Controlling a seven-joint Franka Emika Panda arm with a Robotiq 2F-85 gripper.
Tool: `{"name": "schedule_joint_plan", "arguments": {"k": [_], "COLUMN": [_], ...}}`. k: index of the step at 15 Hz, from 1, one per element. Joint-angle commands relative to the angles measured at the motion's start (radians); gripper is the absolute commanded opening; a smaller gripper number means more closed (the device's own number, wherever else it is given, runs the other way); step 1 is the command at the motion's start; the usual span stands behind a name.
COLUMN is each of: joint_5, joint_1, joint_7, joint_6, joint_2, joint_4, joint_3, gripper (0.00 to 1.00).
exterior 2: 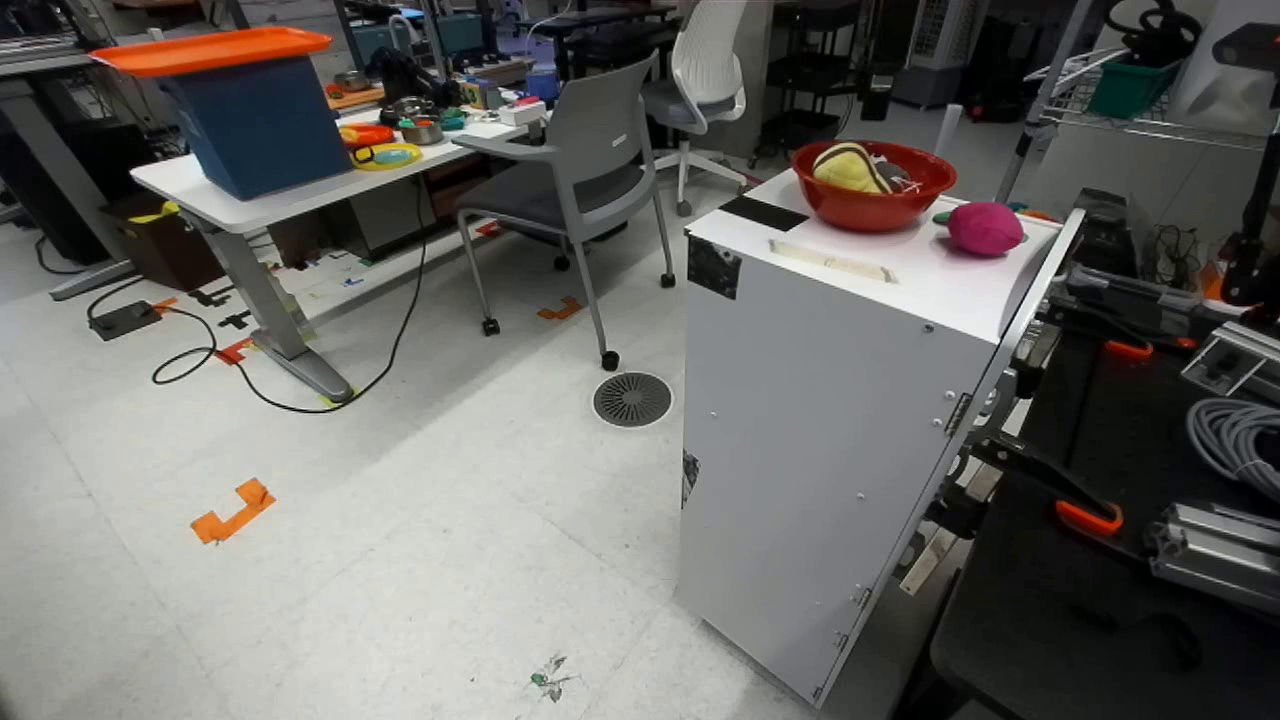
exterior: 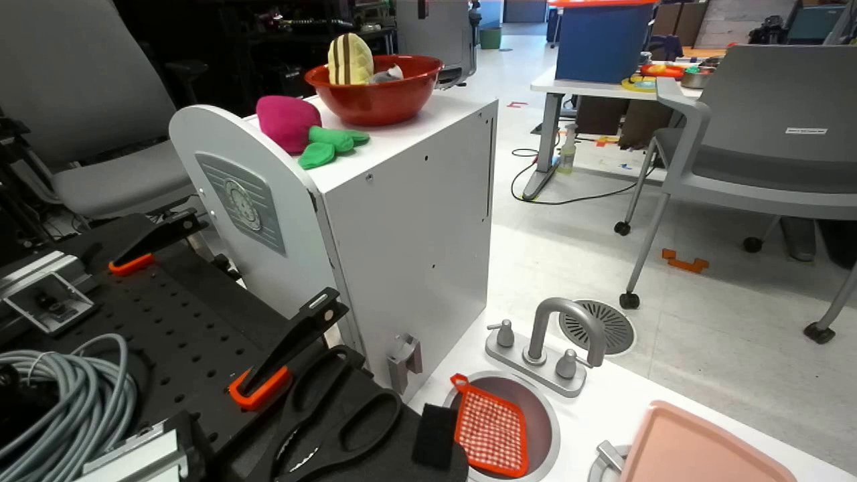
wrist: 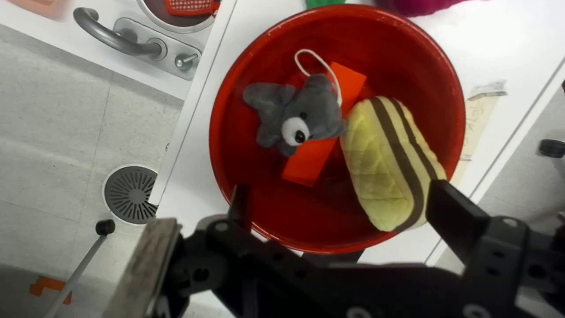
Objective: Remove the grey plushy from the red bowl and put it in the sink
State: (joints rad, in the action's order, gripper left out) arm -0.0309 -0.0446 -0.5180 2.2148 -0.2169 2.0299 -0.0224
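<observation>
In the wrist view the grey plushy [wrist: 304, 110] lies inside the red bowl [wrist: 388, 48], just above the middle of the frame, partly over an orange strip [wrist: 309, 165]. A yellow quilted plush [wrist: 379, 172] with brown stripes is in the same bowl, just to its right. The tool [wrist: 338, 190] comes in from the bottom of that frame with its two fingers spread wide apart, one at the lower left of the bowl, the other at the lower right, where it overlaps the edge of the yellow quilted plush; whether they touch I cannot tell. In both exterior views the bowl stands on a white cabinet [exterior: 415, 221] beside a pink plush [exterior: 288, 124]. In an exterior view the sink [exterior: 542, 428] sits at the bottom, just right of centre, set in a white table [exterior: 609, 408], a red checked pot holder [exterior: 492, 428] lying in it and a grey faucet [exterior: 538, 335] just above
</observation>
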Motion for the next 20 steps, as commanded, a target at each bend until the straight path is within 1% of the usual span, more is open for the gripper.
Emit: {"name": "schedule_joint_plan", "arguments": {"k": [1, 3, 10, 16, 20], "joint_5": [-0.022, -0.007, -0.013, -0.019, -0.015], "joint_1": [-0.006, -0.002, -0.007, -0.013, -0.014], "joint_7": [-0.042, -0.029, -0.027, -0.031, -0.055], "joint_6": [-0.039, -0.056, -0.109, -0.112, -0.091], "joint_2": [0.005, 0.008, 0.007, -0.004, -0.003], "joint_4": [-0.016, -0.01, 0.004, 0.002, 0.005], "joint_3": [-0.025, -0.029, -0.028, -0.027, -0.029], "gripper": [1.0, 1.0, 1.0, 1.0, 1.0]}}
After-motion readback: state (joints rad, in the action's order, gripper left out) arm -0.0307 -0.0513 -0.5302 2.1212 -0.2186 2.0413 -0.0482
